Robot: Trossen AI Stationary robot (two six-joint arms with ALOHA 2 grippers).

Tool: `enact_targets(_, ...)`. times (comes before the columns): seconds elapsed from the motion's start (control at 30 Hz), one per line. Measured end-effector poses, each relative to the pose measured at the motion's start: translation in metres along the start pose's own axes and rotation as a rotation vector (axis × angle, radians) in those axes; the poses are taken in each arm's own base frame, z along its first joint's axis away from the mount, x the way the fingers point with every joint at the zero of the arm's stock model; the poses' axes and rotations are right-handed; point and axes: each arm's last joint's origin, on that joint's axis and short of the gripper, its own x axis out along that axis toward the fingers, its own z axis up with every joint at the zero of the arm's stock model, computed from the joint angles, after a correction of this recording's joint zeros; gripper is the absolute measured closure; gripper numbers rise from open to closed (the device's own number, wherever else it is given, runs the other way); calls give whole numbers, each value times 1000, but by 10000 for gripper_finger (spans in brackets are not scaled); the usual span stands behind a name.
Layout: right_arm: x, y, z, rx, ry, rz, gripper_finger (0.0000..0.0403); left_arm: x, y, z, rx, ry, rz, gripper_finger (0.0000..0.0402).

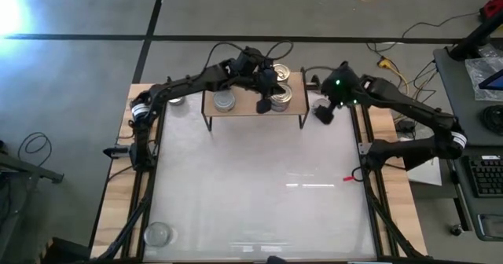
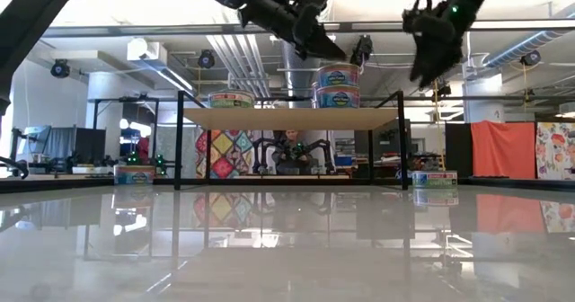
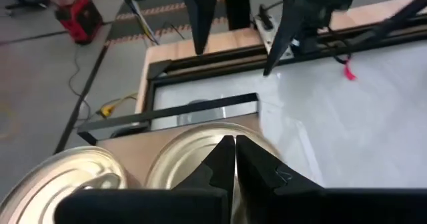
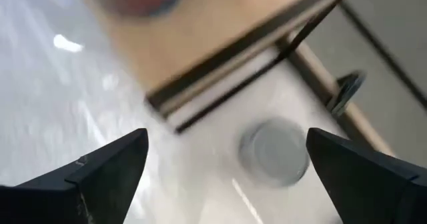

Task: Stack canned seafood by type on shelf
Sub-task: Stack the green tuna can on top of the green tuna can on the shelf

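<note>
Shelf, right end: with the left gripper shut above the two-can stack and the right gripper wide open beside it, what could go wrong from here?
1. The left gripper, fingers shut, sits just above the gold-topped stack on the shelf; a sideways move could topple the stack.
2. The right gripper hangs open over a silver-topped can lying on the table close to the shelf's leg; a finger could strike the leg on descent.
3. Both arms crowd the shelf's right end and could collide.
</note>
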Motion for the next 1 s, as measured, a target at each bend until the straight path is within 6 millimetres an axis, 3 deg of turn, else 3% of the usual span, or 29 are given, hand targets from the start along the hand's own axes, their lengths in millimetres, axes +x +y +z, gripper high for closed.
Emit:
enact_targets(0.17,21,4,-19,-17,98,-66,47,-18,-20,22,49,-14,-41,401)
enact_targets(0.33,39,4,-29,-60,151,-98,110,-38,-54,37,94,-53,-96,401)
enact_targets(0.5,30,4,-32,27,105,-106,180,-64,-87,38,115,-95,-138,401)
enact_targets(0.6,23,4,-39,129,68,-120,217,-78,-105,28,102,-100,-140,401)
enact_targets(0.67,22,3,-46,245,25,-154,239,-86,-114,18,89,-107,-121,401)
enact_targets(0.77,23,1,-56,572,-115,-231,267,-97,-124,1,72,-133,-110,401)
enact_targets(0.9,25,2,-65,1091,-190,-145,294,-103,-133,-22,11,-157,-107,401)
enact_targets(1.0,25,3,-68,1318,-191,-116,308,-105,-138,-36,-38,-182,-108,401)
